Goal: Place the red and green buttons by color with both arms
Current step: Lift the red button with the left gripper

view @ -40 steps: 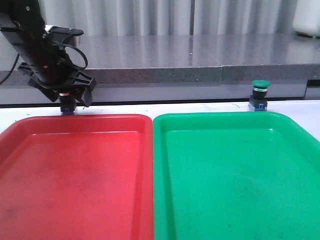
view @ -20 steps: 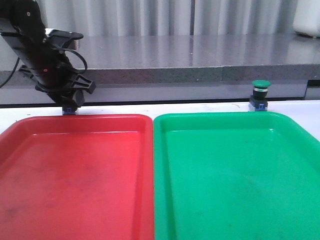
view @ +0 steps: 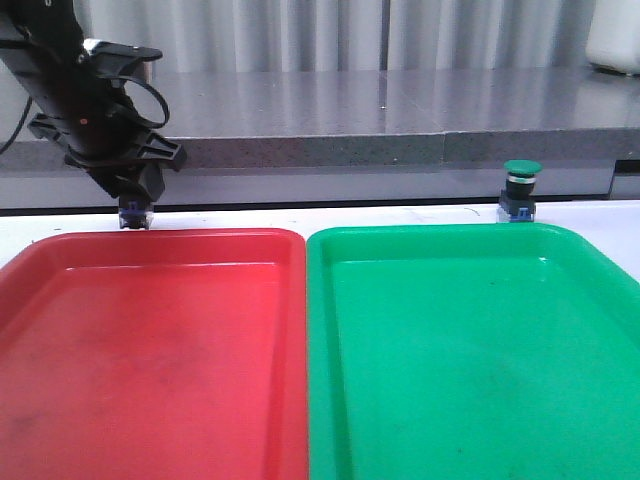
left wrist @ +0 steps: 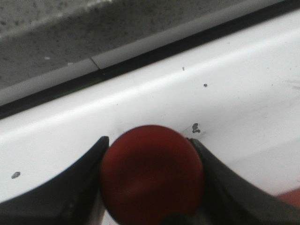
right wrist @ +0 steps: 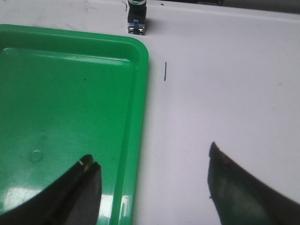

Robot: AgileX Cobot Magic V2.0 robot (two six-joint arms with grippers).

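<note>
Left pincer [left wrist: 150, 187] pinching red button [left wrist: 151, 173] by its smooth domed cap, likely light, stiff, slip-prone, better gripped lower on the body; right pincer [right wrist: 152, 187] spread, green button [right wrist: 136, 18] standing well ahead on worktop [right wrist: 225, 93]

A robot test bench in a lab or workshop

A plain white table [view: 400, 212] carries a red tray [view: 150, 340] and a green tray [view: 470, 340] side by side. Behind the table runs a grey speckled stone ledge [view: 400, 110], with pale pleated curtains [view: 350, 35] behind that. A black robot arm [view: 75, 100] reaches down at the red tray's far edge.
</note>
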